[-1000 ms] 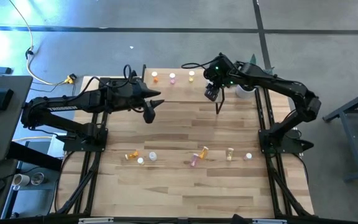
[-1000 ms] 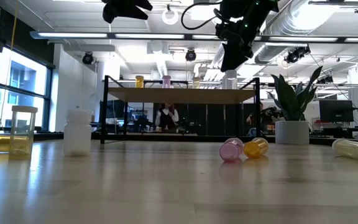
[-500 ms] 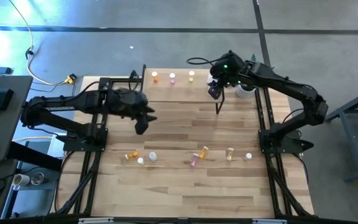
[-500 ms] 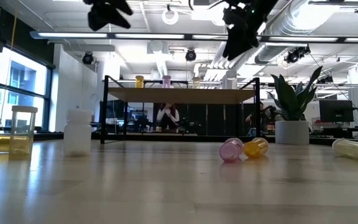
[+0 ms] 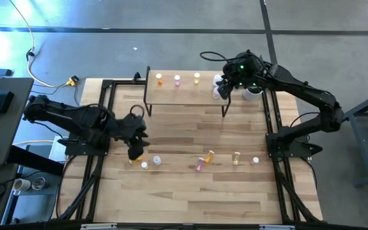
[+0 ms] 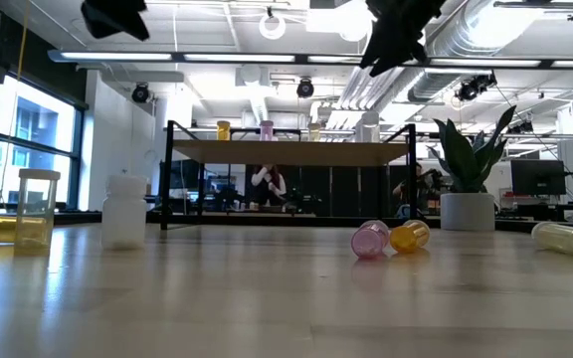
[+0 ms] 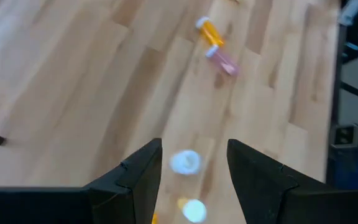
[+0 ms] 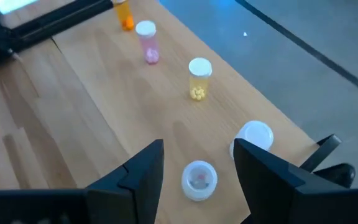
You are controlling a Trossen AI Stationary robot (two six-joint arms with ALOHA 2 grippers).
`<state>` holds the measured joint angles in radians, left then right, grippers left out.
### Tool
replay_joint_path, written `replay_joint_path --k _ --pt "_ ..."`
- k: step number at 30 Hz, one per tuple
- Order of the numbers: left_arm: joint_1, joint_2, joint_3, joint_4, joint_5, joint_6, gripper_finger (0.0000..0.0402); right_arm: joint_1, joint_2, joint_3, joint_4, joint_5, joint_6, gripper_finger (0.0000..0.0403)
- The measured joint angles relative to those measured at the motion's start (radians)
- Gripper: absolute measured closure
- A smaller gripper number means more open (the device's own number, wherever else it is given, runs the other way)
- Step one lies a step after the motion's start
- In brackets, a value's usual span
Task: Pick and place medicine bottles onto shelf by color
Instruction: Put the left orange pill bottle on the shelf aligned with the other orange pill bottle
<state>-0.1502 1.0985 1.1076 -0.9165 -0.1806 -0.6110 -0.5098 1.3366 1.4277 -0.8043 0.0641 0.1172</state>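
Shelf: the light-wood shelf (image 5: pixel 184 94) stands at the upper centre of the high view, along the table's far edge; in the low view its board sits on thin black legs with open space beneath it.
Bottles on shelf: an orange bottle (image 5: pixel 160 80), a pink bottle (image 5: pixel 177 80) and a yellow bottle (image 5: pixel 197 78) stand in a row along the shelf's back edge; two white bottles stand near its right end.
Bottles on table: a loose row crosses the lower middle of the high view, with an orange bottle on its side (image 5: pixel 133 160), two white-capped bottles (image 5: pixel 151 162), a pink and orange pair (image 5: pixel 204 159) touching each other, a yellow one (image 5: pixel 236 158) and a white cap (image 5: pixel 255 161).
Left gripper: the left gripper (image 5: pixel 135 152) hangs high above the left end of that row; fingers spread and empty, a white cap showing between them in the wrist view.
Right gripper: the right gripper (image 5: pixel 223 91) hovers over the shelf's right end beside the white bottles; fingers spread, holding nothing.
Open room: the bare tabletop (image 5: pixel 190 131) between shelf and bottle row is wide; so is the strip below the row.
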Motion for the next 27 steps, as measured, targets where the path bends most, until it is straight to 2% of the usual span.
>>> replay_joint_path --k 9,18,22,27 --pt "-0.167 0.001 0.000 -0.002 -0.001 -0.198 0.0229 0.065 -0.003 0.000 -0.018 -0.020 0.068 0.0217" --pt "-0.236 0.021 0.000 -0.018 0.031 -0.261 0.0208 0.186 -0.003 0.000 -0.016 -0.016 0.149 0.0217" --pt "-0.289 0.024 -0.044 -0.050 0.054 -0.328 0.0194 0.226 -0.003 0.000 -0.019 -0.011 0.188 0.0217" --pt "-0.385 0.024 -0.124 -0.066 0.071 -0.421 0.0195 0.279 -0.003 0.000 -0.022 -0.009 0.207 0.0217"
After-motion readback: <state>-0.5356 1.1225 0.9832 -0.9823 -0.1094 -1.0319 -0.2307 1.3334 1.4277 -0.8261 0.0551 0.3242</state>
